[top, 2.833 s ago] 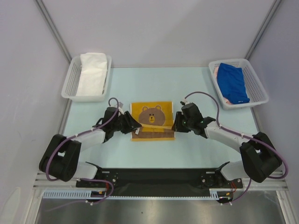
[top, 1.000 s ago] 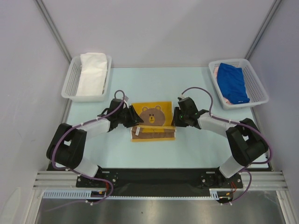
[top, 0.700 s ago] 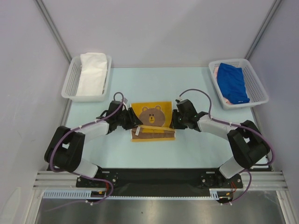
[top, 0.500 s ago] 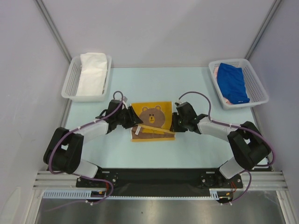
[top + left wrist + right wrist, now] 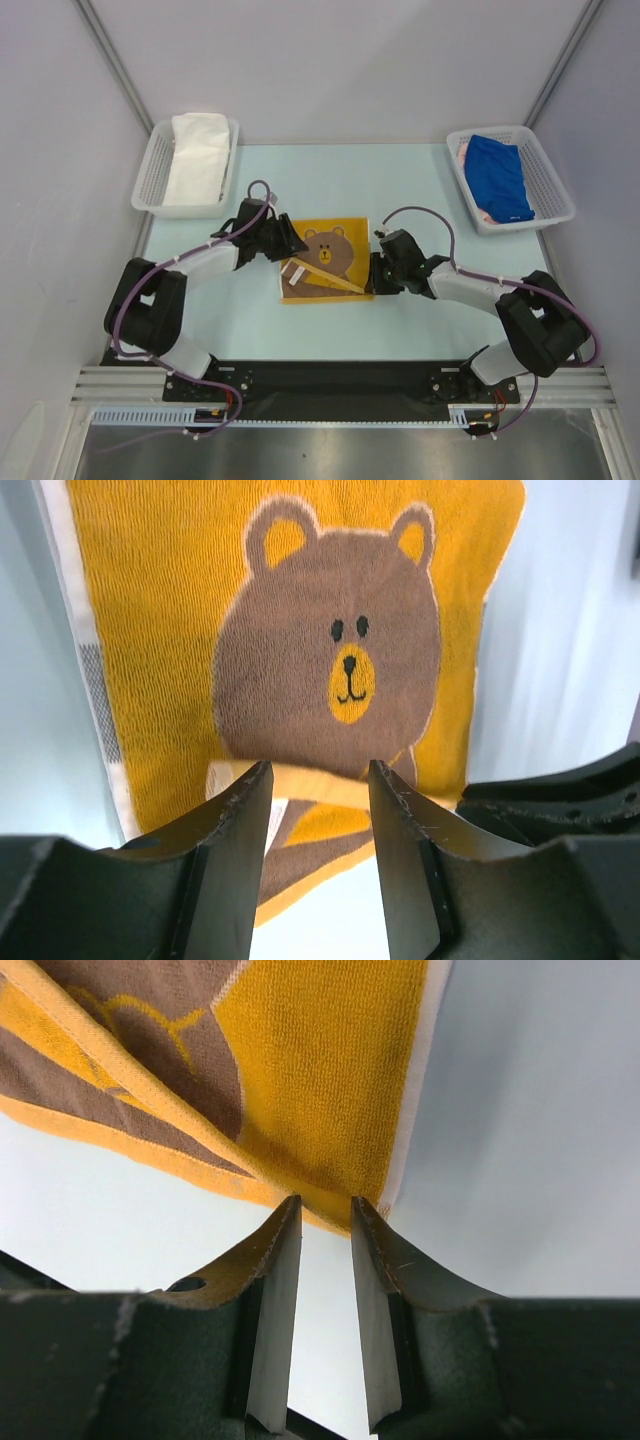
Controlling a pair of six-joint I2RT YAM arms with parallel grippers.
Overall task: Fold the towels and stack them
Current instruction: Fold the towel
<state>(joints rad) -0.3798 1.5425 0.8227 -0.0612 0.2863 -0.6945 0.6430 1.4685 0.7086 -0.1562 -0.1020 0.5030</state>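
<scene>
The pale blue table [image 5: 400, 190] carried everything. Well beyond the left gripper [image 5: 287, 248] and off to its outer side stood a white mesh basket [image 5: 150, 195] holding a folded white towel [image 5: 195, 155]. A matching basket [image 5: 552, 195] lay well beyond the right gripper [image 5: 372, 275], with a blue towel [image 5: 500, 175] lying over a pink one [image 5: 465, 150]. The bear towel [image 5: 325, 250] lay flat on the table between the two grippers, its near hem turned up and running slantwise, higher at the left gripper's end than at the right's.

That slant was the main worry. If the fold were laid down from here it would likely land skewed, because the two ends of the hem were not level. The right gripper also had no firm hold yet on the very corner, so a pull away from the robot might slip the cloth free and let the flap drop back.

In the right wrist view the right gripper [image 5: 325, 1205] had its jaws drawn narrow, and the yellow corner of the bear towel [image 5: 320, 1070] sat unpinched at their tips. In the left wrist view the left gripper [image 5: 318, 770] stood about half open, with the turned-up yellow hem of the bear towel [image 5: 330, 670] crossing just at its fingertips. I could not tell whether it gripped that hem or only touched it.
</scene>
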